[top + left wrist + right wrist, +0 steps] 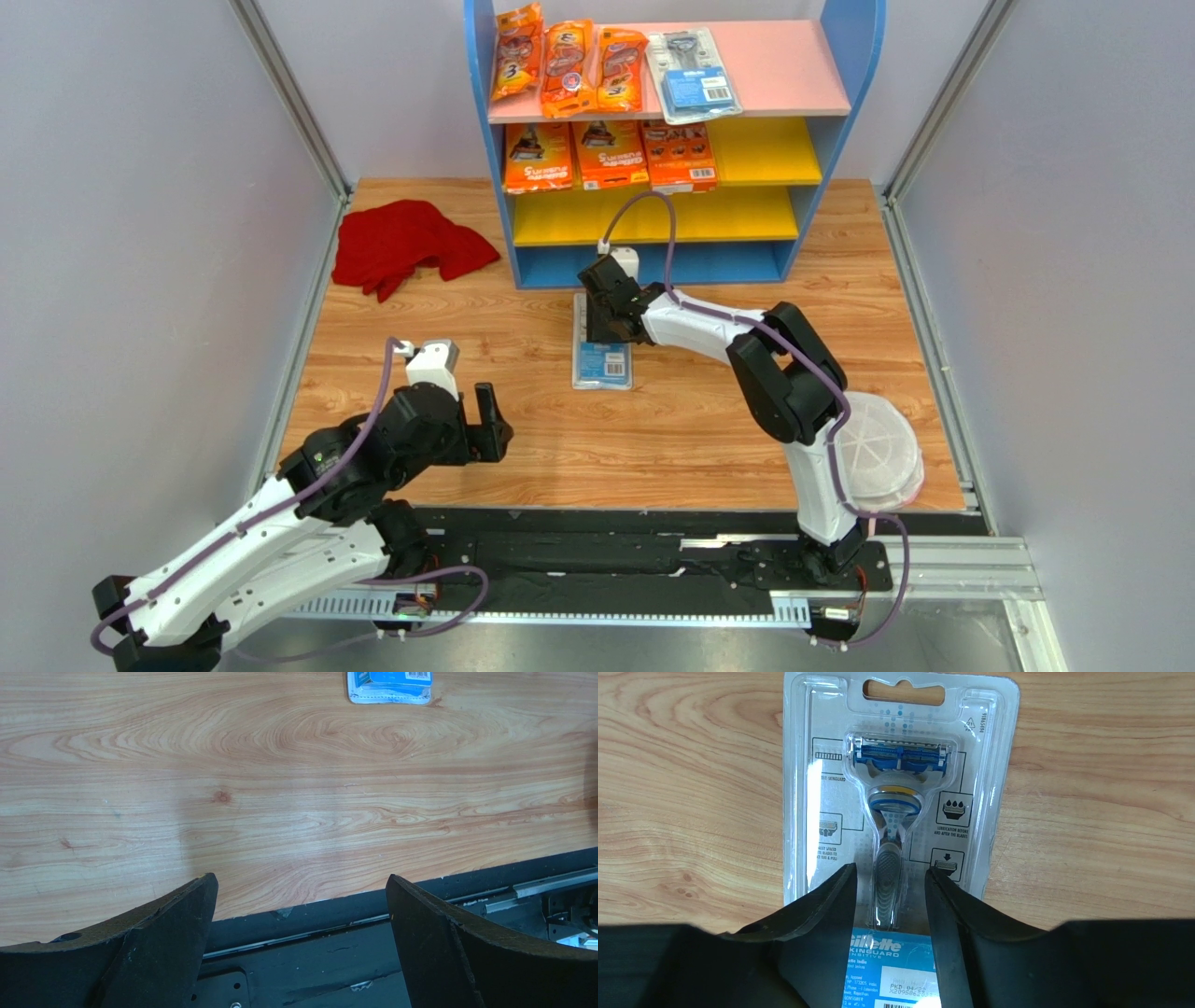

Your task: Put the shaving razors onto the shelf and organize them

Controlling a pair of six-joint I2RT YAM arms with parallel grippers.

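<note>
Wood table (673, 434), right hand (891, 875) astride razor pack (899, 777), left hand (300, 882) splayed

Three narrow orange bags (567, 67), three orange boxes (610, 154) and two grey-blue blister cards (697, 73) are counted, eight razor packs in all. One shelf (859, 56), one red cloth (407, 241) and one round white dish (881, 455) are counted besides.
</note>
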